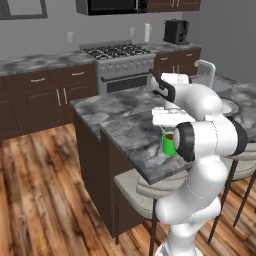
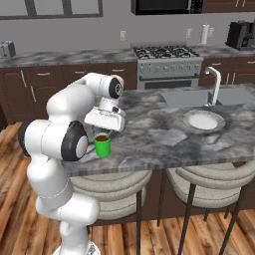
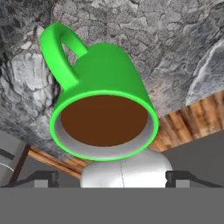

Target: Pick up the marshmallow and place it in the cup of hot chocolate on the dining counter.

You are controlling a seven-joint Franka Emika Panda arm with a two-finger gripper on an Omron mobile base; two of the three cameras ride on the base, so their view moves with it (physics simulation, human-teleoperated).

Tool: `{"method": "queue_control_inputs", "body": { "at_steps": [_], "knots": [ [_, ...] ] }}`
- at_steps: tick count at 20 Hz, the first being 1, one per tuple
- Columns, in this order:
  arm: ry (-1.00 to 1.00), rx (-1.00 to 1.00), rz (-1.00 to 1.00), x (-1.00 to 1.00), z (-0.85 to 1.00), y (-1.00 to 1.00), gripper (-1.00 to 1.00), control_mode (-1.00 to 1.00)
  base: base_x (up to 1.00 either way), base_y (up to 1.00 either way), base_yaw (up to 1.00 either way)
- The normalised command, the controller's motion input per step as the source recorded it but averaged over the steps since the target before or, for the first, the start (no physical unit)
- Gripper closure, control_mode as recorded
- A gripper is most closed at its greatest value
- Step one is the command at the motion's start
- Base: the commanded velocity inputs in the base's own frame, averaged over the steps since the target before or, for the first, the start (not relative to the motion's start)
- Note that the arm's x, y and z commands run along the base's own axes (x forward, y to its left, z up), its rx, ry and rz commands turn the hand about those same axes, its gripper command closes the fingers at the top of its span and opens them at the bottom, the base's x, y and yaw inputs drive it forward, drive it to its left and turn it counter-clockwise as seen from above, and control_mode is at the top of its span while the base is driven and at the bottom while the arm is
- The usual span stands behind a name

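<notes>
Your hand (image 3: pixel 112 178) hangs right above the cup of hot chocolate (image 3: pixel 103 111), fingers spread wide and holding nothing.

Nearest you in the hand view, the two dark fingertips (image 3: pixel 43 178) stand far apart at either side, with the green cup, which has a handle, just beyond them, brown liquid filling it to just below the rim. You cannot make out the marshmallow on that liquid. The cup (image 2: pixel 102 144) stands near the front edge of the marbled counter (image 2: pixel 159 134). Farther along the counter you have a round pale plate (image 2: pixel 203 120), then the sink faucet (image 2: pixel 214 82), and the stove (image 2: pixel 169 62) at the back wall.
</notes>
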Motion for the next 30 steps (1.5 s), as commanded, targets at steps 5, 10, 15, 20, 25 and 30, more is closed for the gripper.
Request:
{"method": "queue_control_inputs", "body": {
  "at_steps": [5, 10, 15, 20, 25, 30],
  "knots": [
    [-0.01, 0.0, -0.03, -0.3, 0.45, 0.0, -1.0, -1.0, 0.0, 0.0, 0.0],
    [-0.38, 0.0, -0.01, -0.82, 0.9, 0.03, -1.0, -1.0, 0.0, 0.0, 0.0],
    [-0.76, 0.0, 0.0, -0.95, 0.37, 0.19, -1.0, -1.0, 0.0, 0.0, 0.0],
    [-0.53, -0.01, -0.01, -0.76, 0.34, 0.08, -1.0, -1.0, 0.0, 0.0, 0.0],
    [-0.45, -0.09, 0.0, -0.1, 0.07, 0.01, -1.0, -1.0, 0.0, 0.0, 0.0],
    [-0.43, -0.08, -0.01, -0.01, 0.18, 0.08, -1.0, -1.0, 0.0, 0.0, 0.0]
  ]
}}
